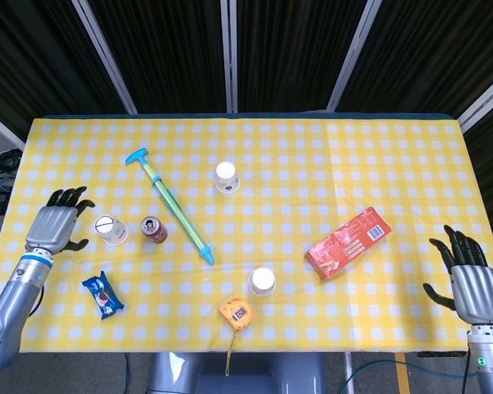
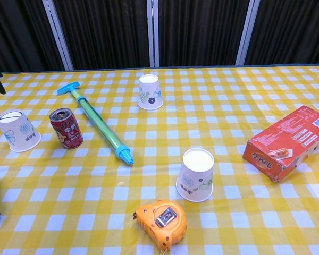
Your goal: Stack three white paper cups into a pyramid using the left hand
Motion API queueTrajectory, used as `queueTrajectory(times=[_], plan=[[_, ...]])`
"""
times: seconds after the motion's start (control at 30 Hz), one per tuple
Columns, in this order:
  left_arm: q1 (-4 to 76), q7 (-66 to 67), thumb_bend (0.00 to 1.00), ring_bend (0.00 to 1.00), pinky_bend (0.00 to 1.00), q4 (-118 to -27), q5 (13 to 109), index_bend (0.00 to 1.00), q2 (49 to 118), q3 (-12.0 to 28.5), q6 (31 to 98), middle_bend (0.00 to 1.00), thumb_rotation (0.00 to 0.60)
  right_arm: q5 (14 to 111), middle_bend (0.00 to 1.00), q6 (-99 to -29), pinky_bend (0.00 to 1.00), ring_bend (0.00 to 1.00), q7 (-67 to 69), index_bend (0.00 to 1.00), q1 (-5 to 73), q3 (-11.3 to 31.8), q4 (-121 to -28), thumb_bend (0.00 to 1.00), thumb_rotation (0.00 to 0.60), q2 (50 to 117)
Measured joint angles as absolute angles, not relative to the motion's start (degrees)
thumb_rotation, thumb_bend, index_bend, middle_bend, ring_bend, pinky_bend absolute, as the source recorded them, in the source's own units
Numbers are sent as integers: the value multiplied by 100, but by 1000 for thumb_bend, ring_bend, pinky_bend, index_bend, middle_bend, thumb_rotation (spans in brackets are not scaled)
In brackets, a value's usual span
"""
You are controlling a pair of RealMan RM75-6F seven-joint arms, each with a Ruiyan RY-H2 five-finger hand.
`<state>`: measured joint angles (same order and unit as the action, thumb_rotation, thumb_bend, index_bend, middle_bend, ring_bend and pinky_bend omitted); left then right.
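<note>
Three white paper cups stand upside down and apart on the yellow checked table. One cup (image 1: 111, 230) (image 2: 18, 130) is at the left, one (image 1: 227, 177) (image 2: 150, 92) sits toward the back middle, and one (image 1: 261, 281) (image 2: 196, 174) is near the front. My left hand (image 1: 56, 226) hovers open just left of the left cup, fingers spread, not touching it. In the chest view only a dark fingertip shows at the left edge. My right hand (image 1: 470, 279) stays open over the table's right front corner.
A red drink can (image 1: 154, 230) (image 2: 66, 128) stands right beside the left cup. A teal and green water pump (image 1: 171, 205) lies diagonally, with an orange tape measure (image 1: 237, 313), a blue snack packet (image 1: 103, 295) and a red box (image 1: 348, 242) around.
</note>
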<state>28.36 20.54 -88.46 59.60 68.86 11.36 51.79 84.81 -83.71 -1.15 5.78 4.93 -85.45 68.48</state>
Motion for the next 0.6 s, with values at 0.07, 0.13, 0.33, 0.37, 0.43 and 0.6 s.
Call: queueTrajectory(times=[0.07,0.13,0.33,0.37,0.43,0.6], plan=[[2968,2136,257,0,0,-8768,5831,286,6941,1131,5071,0,600,8479,0,-8373,120,0,-105,226,580,496,-8540,94,600,6850],[3064,2201,257,0,0,-8718,5739,296,6987,1121,4995,0,600,8489,0,-8393,121,0,-83,227,580,501,-8527,93,600,6858],[3282,2361,257,0,0,-8592,5532,285,7137,1059,4867,0,600,8537,0,-8467,122,0,-7,233,565,501,-8478,93,600,6873],[3316,2388,257,0,0,-8570,5480,286,7159,1041,4854,0,600,8531,0,-8469,122,0,3,234,562,502,-8476,94,600,6869],[3364,2427,257,0,0,-8538,5400,291,7186,1011,4834,0,600,8512,0,-8469,122,0,18,235,556,507,-8474,94,600,6859],[3480,2499,257,0,0,-8409,5189,321,7269,924,4782,0,600,8473,0,-8476,122,0,69,235,541,521,-8478,94,600,6832]])
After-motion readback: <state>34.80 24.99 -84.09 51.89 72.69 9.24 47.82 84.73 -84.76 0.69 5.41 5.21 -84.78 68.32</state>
